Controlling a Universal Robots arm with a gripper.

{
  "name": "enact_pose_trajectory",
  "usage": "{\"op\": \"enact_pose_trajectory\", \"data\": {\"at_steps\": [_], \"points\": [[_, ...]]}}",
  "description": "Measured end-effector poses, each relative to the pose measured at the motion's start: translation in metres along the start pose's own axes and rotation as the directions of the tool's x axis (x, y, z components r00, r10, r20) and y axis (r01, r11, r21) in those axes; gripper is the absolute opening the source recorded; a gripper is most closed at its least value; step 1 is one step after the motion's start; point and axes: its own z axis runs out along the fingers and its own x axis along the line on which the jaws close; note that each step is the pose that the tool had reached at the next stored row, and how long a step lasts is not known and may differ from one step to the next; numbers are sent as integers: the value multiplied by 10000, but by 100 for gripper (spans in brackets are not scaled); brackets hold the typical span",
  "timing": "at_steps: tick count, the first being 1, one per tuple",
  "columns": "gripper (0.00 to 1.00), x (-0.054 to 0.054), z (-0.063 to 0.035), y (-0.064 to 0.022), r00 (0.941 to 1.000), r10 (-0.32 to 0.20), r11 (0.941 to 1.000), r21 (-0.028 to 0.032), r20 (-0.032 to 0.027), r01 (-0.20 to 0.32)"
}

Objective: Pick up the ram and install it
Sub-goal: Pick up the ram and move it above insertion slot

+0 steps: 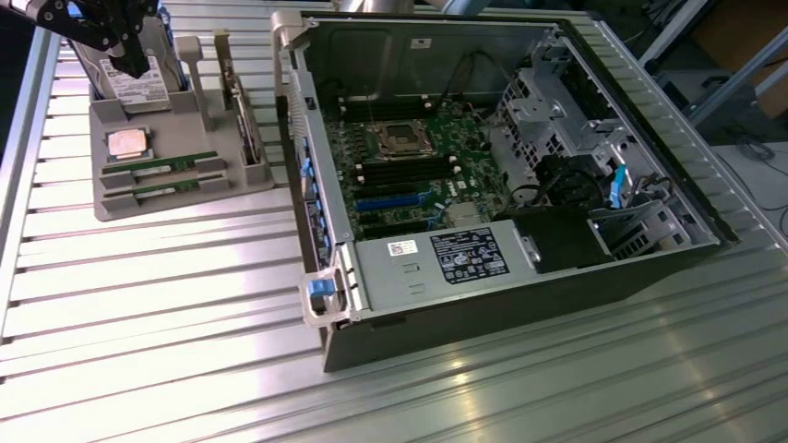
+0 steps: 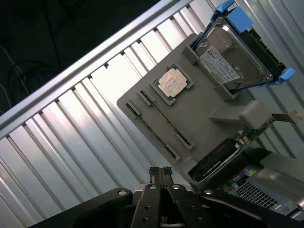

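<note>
Two ram sticks lie side by side in the front slots of the grey parts tray (image 1: 185,198): one ram (image 1: 161,167) and a second ram (image 1: 158,190) just like it. In the wrist view they look like thin strips, ram (image 2: 164,118) and ram (image 2: 152,130), on the tray (image 2: 199,114). My gripper (image 1: 127,65) hangs over the tray's front end, near the sticks and well apart from the hard drive. Its fingers (image 2: 160,172) are pressed together with nothing between them. The open computer case (image 1: 493,166) shows its motherboard with dark memory slots (image 1: 400,172).
The tray also holds a silver CPU (image 1: 125,143), a hard drive (image 1: 124,85) in a blue bracket and an upright expansion card (image 1: 240,120). A power supply (image 1: 449,258) fills the case's near end. Ribbed metal table (image 1: 161,314) surrounds everything.
</note>
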Motion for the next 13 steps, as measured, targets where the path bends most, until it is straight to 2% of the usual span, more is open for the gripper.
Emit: {"op": "enact_pose_trajectory", "data": {"at_steps": [13], "points": [[11, 0, 2, 0, 9973, -738, 9973, -20, -31, 738]]}}
